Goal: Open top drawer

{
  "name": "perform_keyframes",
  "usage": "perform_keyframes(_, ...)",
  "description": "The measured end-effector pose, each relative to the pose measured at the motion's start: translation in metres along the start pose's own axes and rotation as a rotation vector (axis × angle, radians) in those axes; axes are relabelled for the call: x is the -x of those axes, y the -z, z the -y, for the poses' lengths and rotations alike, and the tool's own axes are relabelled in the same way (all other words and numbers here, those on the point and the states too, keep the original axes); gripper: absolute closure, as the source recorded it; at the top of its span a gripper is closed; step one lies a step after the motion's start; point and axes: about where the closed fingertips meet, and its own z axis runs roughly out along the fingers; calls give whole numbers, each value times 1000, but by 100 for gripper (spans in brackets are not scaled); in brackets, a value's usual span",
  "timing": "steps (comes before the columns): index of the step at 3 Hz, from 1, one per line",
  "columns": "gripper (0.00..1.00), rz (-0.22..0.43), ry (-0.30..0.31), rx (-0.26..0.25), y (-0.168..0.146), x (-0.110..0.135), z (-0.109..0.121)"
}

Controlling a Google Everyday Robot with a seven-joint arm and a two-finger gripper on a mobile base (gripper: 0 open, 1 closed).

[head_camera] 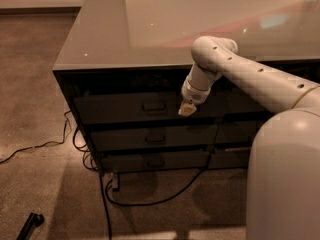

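Hanging down in front of the dark cabinet [67, 91], the gripper [187, 109] is at the end of the robot's white arm [250, 74]. The arm reaches in from the right and bends down over the front edge of the shiny grey counter [150, 34]. The gripper's pale yellow tip points down and a little to the left. The gripper is nearly closed, but I cannot tell whether it has hold of anything.

The top drawer [115, 110] is the highest wide drawer on the left half of the cabinet, right under the counter. Its front is flat and dark, and it sits in line with the fronts below it, so it looks closed. A small loop handle [154, 106] is at its middle. The gripper is in front of this drawer, just to the right of the handle and at about the same height. I cannot tell if it touches the drawer front.

Under the top drawer are a middle drawer [125, 139] and a bottom drawer [135, 162], each with its own little handle. Narrower drawer fronts [240, 134] fill the right half of the cabinet, partly behind the arm.

The robot's big white body [285, 179] fills the bottom right corner. On the brown carpet [30, 84], a black cable [165, 196] loops out from under the cabinet, and a thinner cable [35, 146] runs off to the left. A small black thing [31, 223] lies on the carpet near the bottom left corner.
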Motion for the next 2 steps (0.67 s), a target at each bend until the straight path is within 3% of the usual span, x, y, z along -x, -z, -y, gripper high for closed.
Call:
perform_keyframes(1,100,0,0,0,4,1,0)
perform_keyframes(2,100,-25,13,-13,23,-5,-13)
